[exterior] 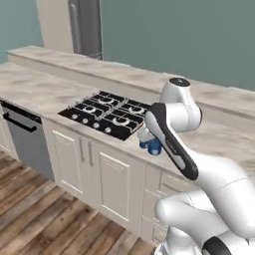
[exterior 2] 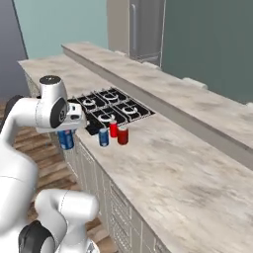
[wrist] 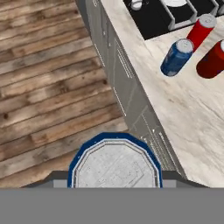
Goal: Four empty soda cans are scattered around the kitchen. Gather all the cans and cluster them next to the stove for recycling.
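My gripper is shut on a blue soda can with a white band. It holds the can upright just off the counter's front edge, over the wooden floor. The can's silvery top sits low in the hand view between the fingers. Three more soda cans stand clustered on the counter beside the stove: a blue one and two red ones. In the hand view they are the blue can and the red cans, next to the black stove.
White cabinet doors run under the marble counter. A dishwasher stands left of them. A raised ledge lines the counter's back. A steel fridge stands beyond. Wooden floor lies under the hand.
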Motion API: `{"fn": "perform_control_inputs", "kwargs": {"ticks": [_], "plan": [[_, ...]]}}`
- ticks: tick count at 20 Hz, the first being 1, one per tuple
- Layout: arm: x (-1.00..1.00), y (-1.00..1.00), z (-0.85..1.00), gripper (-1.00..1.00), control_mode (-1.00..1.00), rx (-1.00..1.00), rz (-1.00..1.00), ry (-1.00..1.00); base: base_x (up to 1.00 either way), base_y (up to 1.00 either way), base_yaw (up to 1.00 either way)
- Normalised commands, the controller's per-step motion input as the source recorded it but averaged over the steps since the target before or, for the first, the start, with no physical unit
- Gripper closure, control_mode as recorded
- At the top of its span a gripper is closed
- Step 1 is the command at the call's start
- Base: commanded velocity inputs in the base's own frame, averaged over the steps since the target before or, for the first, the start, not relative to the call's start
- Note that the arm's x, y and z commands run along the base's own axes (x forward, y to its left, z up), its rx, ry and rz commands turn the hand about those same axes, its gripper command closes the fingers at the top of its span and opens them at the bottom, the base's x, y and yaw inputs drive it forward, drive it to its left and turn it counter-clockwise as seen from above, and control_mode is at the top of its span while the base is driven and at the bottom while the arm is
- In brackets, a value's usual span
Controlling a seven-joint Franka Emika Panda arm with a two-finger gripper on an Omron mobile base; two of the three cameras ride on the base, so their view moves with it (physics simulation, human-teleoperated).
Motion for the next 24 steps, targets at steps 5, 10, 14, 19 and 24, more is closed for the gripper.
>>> {"fn": "perform_control_inputs", "kwargs": {"ticks": [5,10,14,19,24], "plan": [[0.00,0.00,0.00,1.00,1.00,0.00,0.00,0.00,0.32,0.23,-0.72],[0.00,0.00,0.00,1.00,1.00,0.00,0.00,0.00,0.30,0.22,-0.74],[0.00,0.00,0.00,1.00,1.00,0.00,0.00,0.00,0.25,0.27,-0.67],[0.00,0.00,0.00,1.00,1.00,0.00,0.00,0.00,0.06,0.47,-0.36],[0.00,0.00,0.00,1.00,1.00,0.00,0.00,0.00,0.01,0.56,-0.23]]}}
